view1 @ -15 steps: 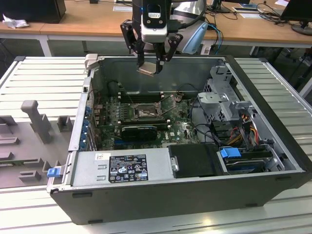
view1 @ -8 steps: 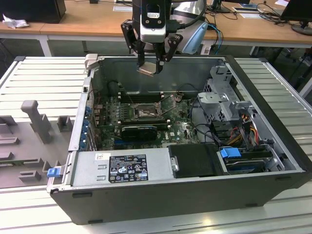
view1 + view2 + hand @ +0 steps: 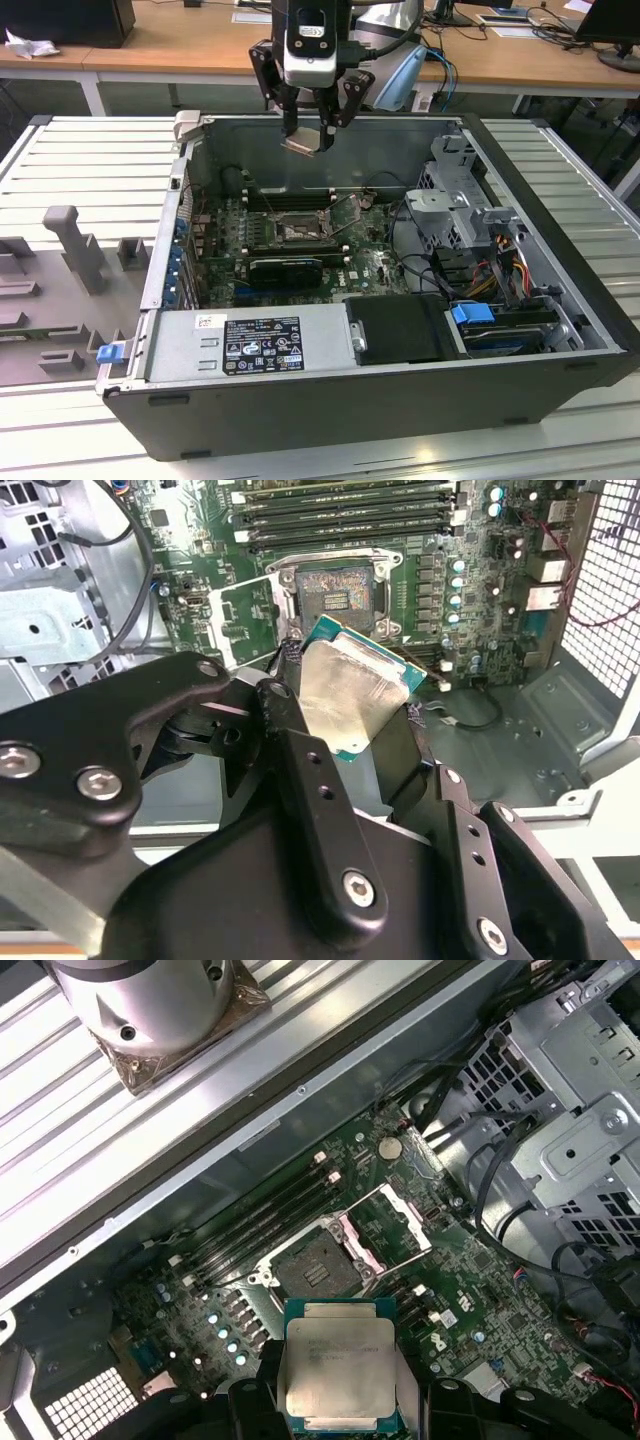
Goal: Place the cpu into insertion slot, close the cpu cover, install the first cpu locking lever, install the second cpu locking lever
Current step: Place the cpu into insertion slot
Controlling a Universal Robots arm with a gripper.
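Pinching the cpu [image 3: 338,1365], the claw [image 3: 305,138] hangs above the open insertion slot [image 3: 318,1265], cpu cover [image 3: 385,1225] raised; first step, seemingly needing careful alignment

No wording can be read. Print is carried by a black label [image 3: 262,345] and a white sticker [image 3: 211,322] on the power supply [image 3: 170,355]; faint marks, possibly lettering, are seen on the cpu [image 3: 337,1365].
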